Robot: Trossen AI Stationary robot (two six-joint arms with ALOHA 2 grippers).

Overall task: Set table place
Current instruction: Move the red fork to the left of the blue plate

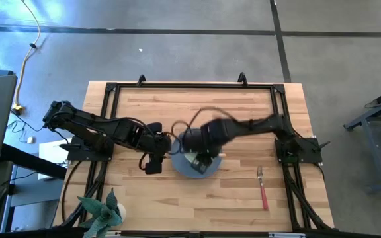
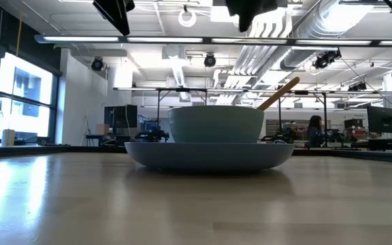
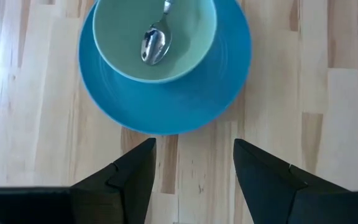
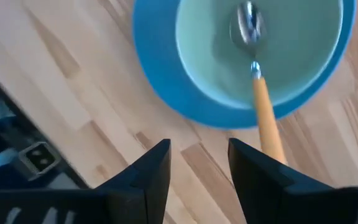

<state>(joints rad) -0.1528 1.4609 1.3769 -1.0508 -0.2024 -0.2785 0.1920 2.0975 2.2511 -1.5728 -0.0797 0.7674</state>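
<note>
A round blue plate lies on the light wood table near its middle. A pale green bowl stands on the plate. A metal spoon lies in the bowl, its yellow handle leaning on the rim. A red-handled fork lies flat on the table to the right. My left gripper is open and empty, just left of the plate and raised above the table. My right gripper is open and empty, hovering above the plate.
A black metal frame runs around the working area, with the arm bases at its left and right sides. A green plant-like object sits at the near left corner. There is bare wood toward the table's far and near edges. A person stands far back in the room.
</note>
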